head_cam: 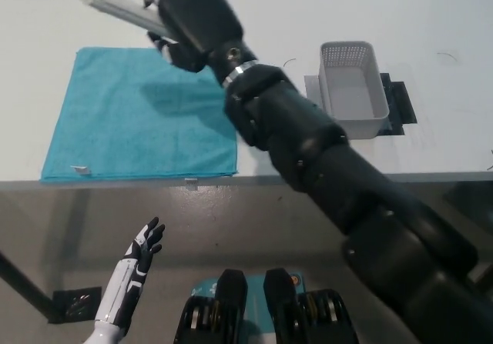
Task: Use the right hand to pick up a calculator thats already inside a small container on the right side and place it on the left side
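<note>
White tabletop fills your view, with a teal cloth (pixel 139 117) spread flat on its left side and a small grey perforated container (pixel 353 90) on the right, sitting on a dark mat (pixel 399 101). Your black right hand (pixel 192 21) is raised over the cloth's far edge, fingers wrapped around a grey calculator (pixel 115 5), seen edge-on and pointing left. Your white left hand (pixel 142 248) rests below the table edge, fingers apart, holding nothing.
</note>
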